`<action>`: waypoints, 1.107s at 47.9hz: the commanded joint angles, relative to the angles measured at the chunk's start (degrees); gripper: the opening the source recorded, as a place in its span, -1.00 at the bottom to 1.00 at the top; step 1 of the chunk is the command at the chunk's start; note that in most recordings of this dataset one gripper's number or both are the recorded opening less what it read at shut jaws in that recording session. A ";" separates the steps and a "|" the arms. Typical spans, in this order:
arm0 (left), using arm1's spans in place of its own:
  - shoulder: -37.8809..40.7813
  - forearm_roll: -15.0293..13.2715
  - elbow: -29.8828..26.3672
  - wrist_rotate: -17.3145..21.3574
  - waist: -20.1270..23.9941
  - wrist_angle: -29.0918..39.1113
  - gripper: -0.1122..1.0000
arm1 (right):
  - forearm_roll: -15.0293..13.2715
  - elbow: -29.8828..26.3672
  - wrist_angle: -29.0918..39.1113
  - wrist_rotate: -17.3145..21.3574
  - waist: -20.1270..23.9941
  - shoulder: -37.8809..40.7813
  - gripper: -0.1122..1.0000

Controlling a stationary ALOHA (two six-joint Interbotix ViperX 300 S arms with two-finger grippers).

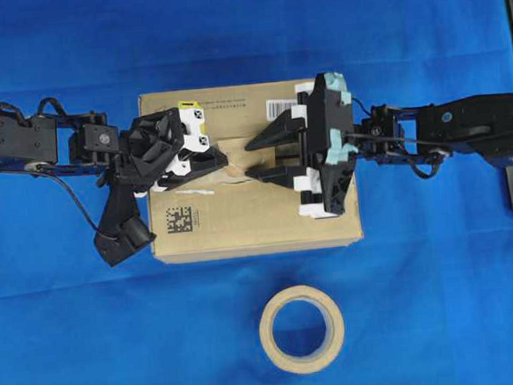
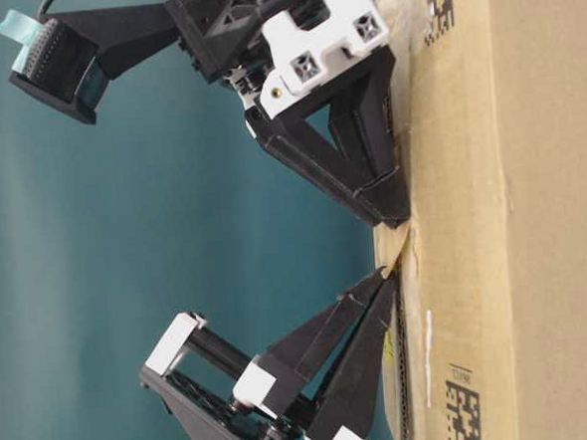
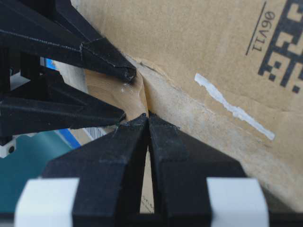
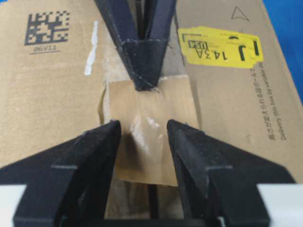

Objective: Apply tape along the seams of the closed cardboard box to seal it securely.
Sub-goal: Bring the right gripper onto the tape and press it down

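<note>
The cardboard box [image 1: 267, 218] lies flat on blue cloth, its top facing up. A short tan piece of tape [image 4: 151, 137] lies over the seam [image 4: 152, 198] near the box's middle, its far edge lifted and creased. My left gripper [image 1: 226, 162] is shut, its tips [image 3: 148, 116] pinching that raised edge of the tape [image 3: 118, 92]. My right gripper [image 1: 249, 158] faces it, open, with one fingertip on each side of the tape [image 4: 143, 125], down at the box top. In the table-level view the tape [image 2: 395, 252] curls up off the box [image 2: 532, 215] between the two grippers.
A tan tape roll [image 1: 266, 331] lies on the cloth in front of the box. The box top carries a yellow sticker [image 4: 220, 47], a black square code [image 4: 46, 27] and a white streak [image 4: 91, 52]. Old worn tape edges the seam.
</note>
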 commanded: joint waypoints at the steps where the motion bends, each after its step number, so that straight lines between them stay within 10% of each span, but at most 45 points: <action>1: -0.62 0.09 -1.32 -0.09 0.00 0.00 -0.80 | 0.62 -0.62 -0.35 0.09 -0.97 -0.70 0.00; 41: -0.62 0.09 -2.55 -1.05 0.44 0.44 -0.77 | 1.32 0.97 0.79 0.09 -1.05 -0.70 0.00; 53: -0.62 0.09 -2.64 -0.35 0.70 2.64 0.29 | 1.32 0.97 0.62 0.09 -0.97 -0.70 0.00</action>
